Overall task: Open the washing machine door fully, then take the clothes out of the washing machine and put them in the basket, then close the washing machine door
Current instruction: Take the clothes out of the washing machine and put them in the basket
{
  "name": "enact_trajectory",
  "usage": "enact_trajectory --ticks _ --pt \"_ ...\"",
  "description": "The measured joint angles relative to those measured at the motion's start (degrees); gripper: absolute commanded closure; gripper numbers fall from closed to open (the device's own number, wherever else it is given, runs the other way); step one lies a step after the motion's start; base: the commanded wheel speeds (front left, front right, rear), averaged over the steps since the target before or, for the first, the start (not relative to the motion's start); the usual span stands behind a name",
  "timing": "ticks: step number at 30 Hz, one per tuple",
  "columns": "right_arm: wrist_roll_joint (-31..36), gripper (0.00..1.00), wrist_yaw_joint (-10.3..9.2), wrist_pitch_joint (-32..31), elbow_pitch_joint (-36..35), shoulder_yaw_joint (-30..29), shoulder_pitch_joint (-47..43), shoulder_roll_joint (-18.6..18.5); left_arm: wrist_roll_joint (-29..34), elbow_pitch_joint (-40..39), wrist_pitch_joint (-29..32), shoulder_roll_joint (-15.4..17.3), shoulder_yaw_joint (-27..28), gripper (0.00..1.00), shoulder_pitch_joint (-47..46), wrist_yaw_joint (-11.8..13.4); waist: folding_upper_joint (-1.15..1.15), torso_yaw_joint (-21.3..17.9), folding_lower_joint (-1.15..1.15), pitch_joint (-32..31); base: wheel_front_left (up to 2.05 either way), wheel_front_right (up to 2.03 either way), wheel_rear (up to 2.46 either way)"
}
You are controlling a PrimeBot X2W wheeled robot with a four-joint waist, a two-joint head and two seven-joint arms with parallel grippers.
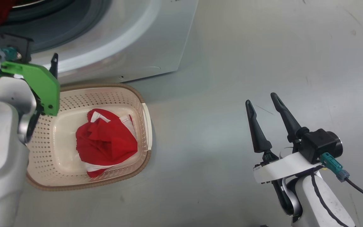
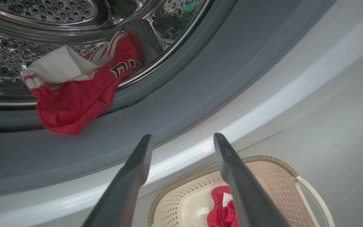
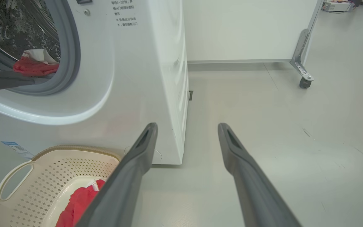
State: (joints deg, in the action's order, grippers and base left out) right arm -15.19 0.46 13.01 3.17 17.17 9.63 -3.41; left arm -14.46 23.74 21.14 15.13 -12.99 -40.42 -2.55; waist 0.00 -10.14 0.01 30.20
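Observation:
The washing machine (image 1: 131, 41) stands open at the top left, its grey gasket (image 2: 200, 72) ringing the steel drum (image 2: 43, 12); the door is out of view. One red and white garment (image 2: 74, 97) hangs over the drum's lip onto the gasket, also seen as red fabric (image 3: 35, 64). A second red bundle of clothes (image 1: 106, 142) lies in the cream basket (image 1: 137, 101) on the floor before the machine. My left gripper (image 2: 183, 136) is open and empty, just below the gasket and above the basket's far edge. My right gripper (image 1: 261, 98) hangs open over bare floor, right of the basket.
Grey floor (image 1: 263, 47) stretches to the right of the machine. A white panel on a metal leg with a caster (image 3: 304, 82) stands farther back. A blue label (image 3: 14, 148) sits low on the washer front, behind the basket's white handle (image 3: 11, 179).

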Motion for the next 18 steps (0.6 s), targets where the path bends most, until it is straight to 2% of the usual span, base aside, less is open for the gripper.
enact_trajectory --ticks 5,9,10,18 --pt "-1.1 0.00 0.01 0.4 0.7 0.3 1.1 0.1 0.6 0.4 1.6 1.8 0.9 0.00 -6.2 -0.3 0.00 -1.8 0.00 2.8 0.00 0.00 0.00" --pt "-1.7 0.00 0.52 0.6 1.9 1.7 2.0 0.3 3.8 1.0 2.5 5.7 1.7 0.00 -10.1 -0.2 0.00 -3.4 0.00 4.3 0.00 0.00 0.00" --pt "-1.7 0.00 0.52 0.6 1.9 1.7 2.0 0.3 3.8 1.0 2.5 5.7 1.7 0.00 -10.1 -0.2 0.00 -3.4 0.00 4.3 0.00 0.00 0.00" --pt "-2.7 0.00 0.49 0.9 2.5 2.3 3.2 0.6 8.8 3.5 4.8 11.7 1.2 0.00 -15.0 -0.2 0.00 -6.4 0.00 6.9 0.00 0.00 0.00"
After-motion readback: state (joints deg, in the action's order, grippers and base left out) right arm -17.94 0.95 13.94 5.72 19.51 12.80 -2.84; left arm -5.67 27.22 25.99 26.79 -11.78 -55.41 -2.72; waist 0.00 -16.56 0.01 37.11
